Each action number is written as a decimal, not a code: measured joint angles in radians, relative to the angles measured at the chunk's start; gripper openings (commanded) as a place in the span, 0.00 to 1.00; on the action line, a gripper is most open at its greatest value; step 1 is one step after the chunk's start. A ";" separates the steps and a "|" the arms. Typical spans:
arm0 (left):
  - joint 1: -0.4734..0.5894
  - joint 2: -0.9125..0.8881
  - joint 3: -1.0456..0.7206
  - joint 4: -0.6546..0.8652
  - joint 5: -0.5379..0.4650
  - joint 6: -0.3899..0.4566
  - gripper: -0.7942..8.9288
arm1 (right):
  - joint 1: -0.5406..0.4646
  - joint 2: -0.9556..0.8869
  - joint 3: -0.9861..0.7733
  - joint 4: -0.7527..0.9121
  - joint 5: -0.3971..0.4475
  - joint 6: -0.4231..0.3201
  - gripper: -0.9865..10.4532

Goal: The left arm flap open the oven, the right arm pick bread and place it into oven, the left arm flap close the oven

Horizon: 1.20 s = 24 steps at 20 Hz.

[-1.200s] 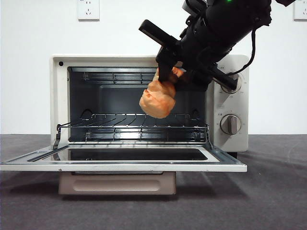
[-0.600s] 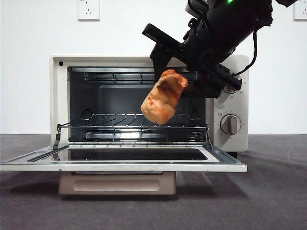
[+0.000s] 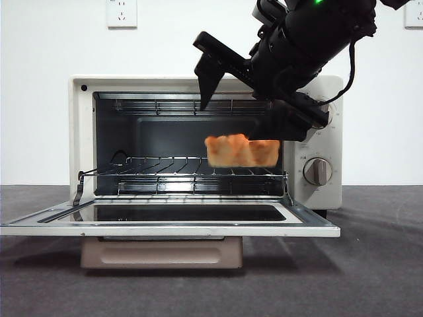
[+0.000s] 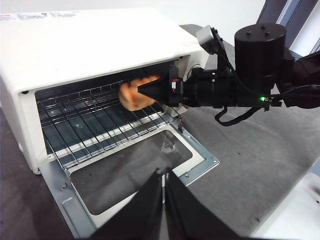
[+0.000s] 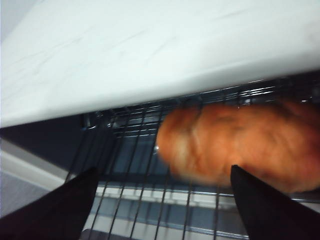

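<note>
The cream-white oven (image 3: 80,132) stands with its glass door (image 3: 165,229) folded down flat. The bread (image 3: 241,150), golden-orange and motion-blurred, lies level just above the wire rack (image 3: 165,175) in the right half of the cavity, free of any jaw. My right gripper (image 3: 232,112) is open at the oven mouth, above the bread. In the right wrist view the bread (image 5: 235,142) lies beyond the spread jaws of my right gripper (image 5: 162,172). My left gripper (image 4: 162,172) is shut and empty, held back above the open door (image 4: 130,170); the left wrist view shows the bread (image 4: 131,97) too.
Two beige knobs (image 3: 318,171) sit on the oven's right panel, behind the right arm. The oven stands on a dark grey table (image 3: 370,264) against a white wall with a socket (image 3: 121,12). The door juts far forward over the table.
The right gripper's jaws have spread apart and let go of the bread. The bread has turned from hanging tilted to level and dropped to rack height, further right.
</note>
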 measured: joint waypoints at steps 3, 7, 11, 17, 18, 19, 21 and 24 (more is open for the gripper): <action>0.000 0.000 0.000 -0.001 -0.010 0.002 0.09 | 0.005 -0.026 0.000 -0.031 -0.040 0.005 0.46; 0.000 0.011 0.000 -0.037 -0.084 0.017 0.09 | 0.033 -0.119 0.000 -0.139 -0.076 0.007 0.46; 0.000 0.064 -0.005 -0.071 -0.118 0.029 0.09 | 0.051 -0.263 0.000 -0.301 -0.143 -0.010 0.46; 0.007 0.179 -0.048 -0.047 -0.107 0.034 0.09 | 0.051 -0.523 0.000 -0.561 -0.230 -0.093 0.45; 0.016 0.205 -0.048 -0.042 -0.098 0.031 0.09 | 0.051 -0.570 0.000 -0.613 -0.230 -0.110 0.45; 0.026 0.226 -0.048 -0.034 -0.077 0.028 0.09 | 0.051 -0.610 0.000 -0.656 -0.230 -0.125 0.45; 0.056 0.271 -0.049 -0.013 -0.006 0.016 0.09 | 0.051 -0.692 0.000 -0.739 -0.230 -0.154 0.45; 0.157 0.341 -0.050 0.021 0.122 -0.006 0.09 | 0.051 -0.856 0.000 -0.891 -0.230 -0.203 0.45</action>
